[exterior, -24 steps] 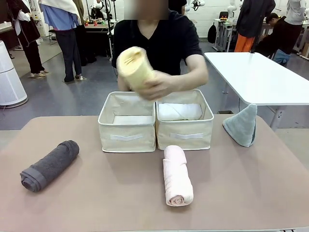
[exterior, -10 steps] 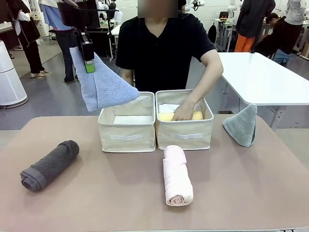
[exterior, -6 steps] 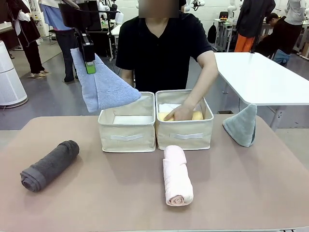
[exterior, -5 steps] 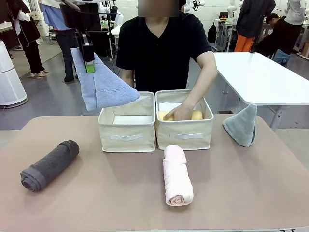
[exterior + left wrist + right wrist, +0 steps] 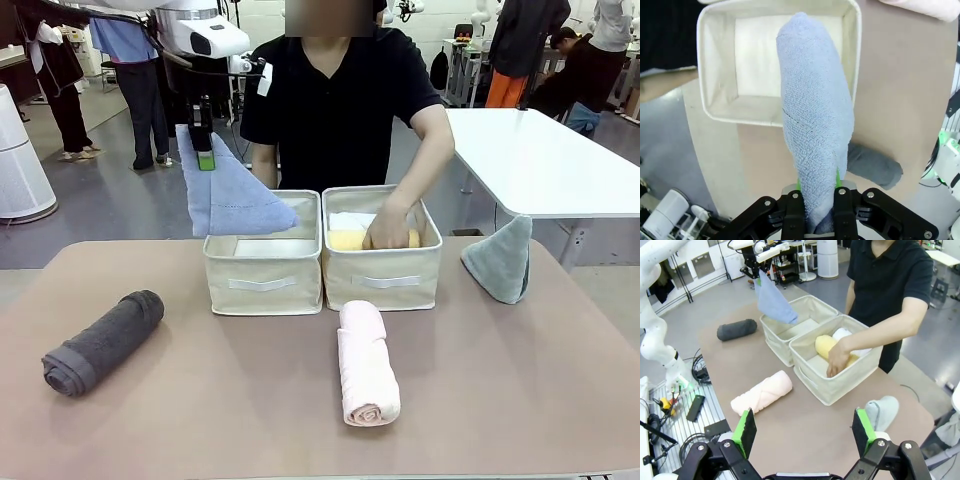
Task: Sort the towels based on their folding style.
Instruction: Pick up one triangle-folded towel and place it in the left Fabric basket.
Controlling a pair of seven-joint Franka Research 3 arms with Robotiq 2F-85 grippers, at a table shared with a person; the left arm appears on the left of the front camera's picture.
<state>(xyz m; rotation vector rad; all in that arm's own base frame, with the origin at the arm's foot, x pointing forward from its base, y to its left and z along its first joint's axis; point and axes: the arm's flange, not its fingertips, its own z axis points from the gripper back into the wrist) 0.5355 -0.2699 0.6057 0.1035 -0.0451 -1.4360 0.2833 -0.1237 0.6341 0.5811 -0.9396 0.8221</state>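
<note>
The robot's left gripper (image 5: 205, 160) is clamped tight on the top of the light blue towel (image 5: 235, 195), a cone-folded cloth that hangs in the air above the far left part of the left bin (image 5: 262, 285). In the left wrist view the cloth runs out from between the closed fingers (green pads just peeking past it) and over the bin's bare floor. Across the table (image 5: 200, 420), a person's hand (image 5: 385, 228) rests inside the right bin (image 5: 383, 285) on the yellow towel (image 5: 345, 240), a roll lying beside the white towel (image 5: 352, 220). On the tabletop, the pale pink towel (image 5: 367, 365) lies rolled just in front of the bins, the dark grey towel (image 5: 100, 343) lies rolled near the left edge, and the grey-green towel (image 5: 500, 262), a cone, stands at the far right. The right gripper (image 5: 805, 432) hangs above the table, fingers spread wide and holding nothing.
</note>
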